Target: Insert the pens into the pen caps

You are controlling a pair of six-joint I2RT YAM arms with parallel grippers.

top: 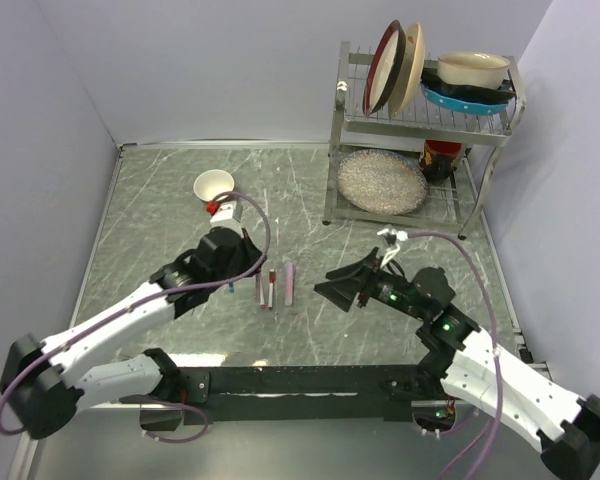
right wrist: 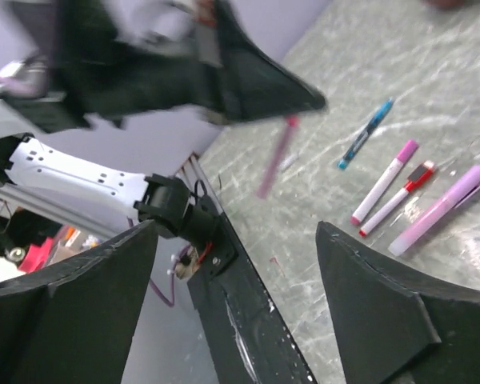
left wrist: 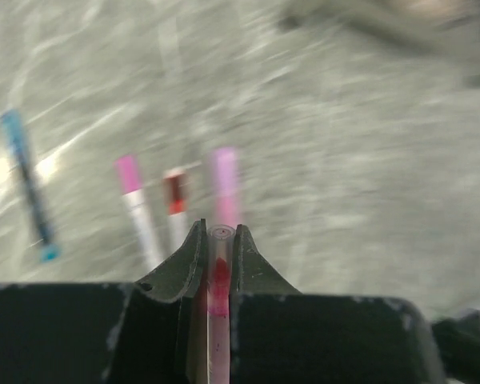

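Observation:
My left gripper (top: 248, 268) (left wrist: 218, 228) is shut on a slim translucent pink pen (left wrist: 219, 268) and holds it above the table; in the right wrist view the pen (right wrist: 276, 157) hangs under the gripper. On the table beside it lie a thick lilac pen (top: 291, 283) (left wrist: 226, 186) (right wrist: 440, 210), a red-tipped white pen (top: 272, 288) (left wrist: 176, 206) (right wrist: 398, 200), a pink-tipped white pen (top: 259, 287) (left wrist: 138, 210) (right wrist: 384, 182) and a thin teal-blue pen (left wrist: 28, 188) (right wrist: 366, 133). My right gripper (top: 340, 288) (right wrist: 236, 232) is open and empty, just right of the row.
A white cup (top: 214, 186) stands behind the left gripper. A metal dish rack (top: 352, 120) with plates and bowls fills the back right, with a grey round dish (top: 381, 181) on its lower level. Walls close the left, back and right.

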